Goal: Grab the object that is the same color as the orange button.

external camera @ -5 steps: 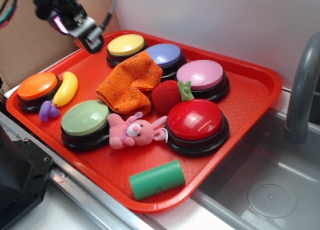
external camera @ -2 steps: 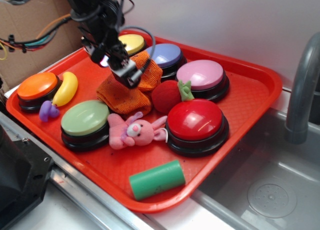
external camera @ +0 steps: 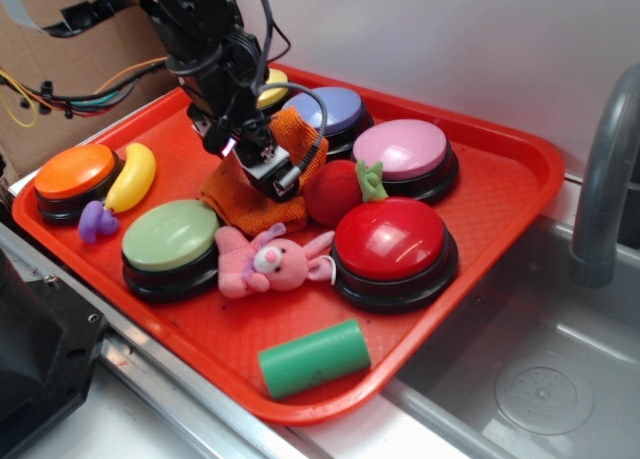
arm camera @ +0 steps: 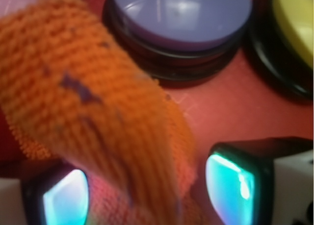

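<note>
The orange knitted cloth (external camera: 243,205) lies crumpled in the middle of the red tray (external camera: 490,239), between the green, purple and red buttons. My gripper (external camera: 272,175) is down on the cloth's middle and hides much of it. In the wrist view the cloth (arm camera: 88,87) rises as a ridge between my two fingers, and my gripper (arm camera: 147,190) is open, with one finger on each side of the fold. The orange button (external camera: 75,171) sits at the tray's left edge, apart from the gripper.
A banana (external camera: 133,176) and a purple toy (external camera: 97,220) lie by the orange button. Around the cloth are a green button (external camera: 170,235), pink bunny (external camera: 268,261), red plush ball (external camera: 333,192), red button (external camera: 390,241), pink button (external camera: 402,149), purple button (arm camera: 181,14) and yellow button (arm camera: 294,24). A green cylinder (external camera: 314,357) lies in front; the sink is to the right.
My gripper has come from the tray's far left corner down and right onto the orange cloth, and now straddles its fold. The cloth is pushed up a little.
</note>
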### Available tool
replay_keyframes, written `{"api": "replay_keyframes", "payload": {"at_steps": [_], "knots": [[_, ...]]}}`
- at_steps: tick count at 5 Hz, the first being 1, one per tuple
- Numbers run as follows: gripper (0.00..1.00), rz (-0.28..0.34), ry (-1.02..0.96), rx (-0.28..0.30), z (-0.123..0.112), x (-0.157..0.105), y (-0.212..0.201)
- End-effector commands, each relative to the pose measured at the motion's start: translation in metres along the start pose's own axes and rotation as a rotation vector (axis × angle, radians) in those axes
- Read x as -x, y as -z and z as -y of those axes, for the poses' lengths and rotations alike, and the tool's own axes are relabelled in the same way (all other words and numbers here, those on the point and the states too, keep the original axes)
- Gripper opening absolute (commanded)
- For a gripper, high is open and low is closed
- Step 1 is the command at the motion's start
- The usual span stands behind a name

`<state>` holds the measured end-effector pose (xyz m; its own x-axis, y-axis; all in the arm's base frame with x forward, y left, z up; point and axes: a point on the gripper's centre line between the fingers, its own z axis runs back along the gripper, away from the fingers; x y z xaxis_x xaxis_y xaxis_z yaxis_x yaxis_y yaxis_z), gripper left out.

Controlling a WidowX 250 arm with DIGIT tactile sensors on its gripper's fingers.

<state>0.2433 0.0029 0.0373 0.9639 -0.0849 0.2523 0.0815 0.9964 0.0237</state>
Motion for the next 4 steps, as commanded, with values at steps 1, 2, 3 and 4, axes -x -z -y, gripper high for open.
{"api": "replay_keyframes", "payload": {"at_steps": [1, 2, 3, 4], "knots": [[0.0, 0.028, -0.032, -0.014, -0.002, -0.004, 0.0], [0.0, 0.01, -0.035, -0.02, -0.004, -0.006, -0.002], [0.0, 0.004, -0.05, -0.032, -0.006, -0.01, -0.009], [0.0, -0.015, -0.086, -0.045, -0.013, -0.017, -0.031]]}}
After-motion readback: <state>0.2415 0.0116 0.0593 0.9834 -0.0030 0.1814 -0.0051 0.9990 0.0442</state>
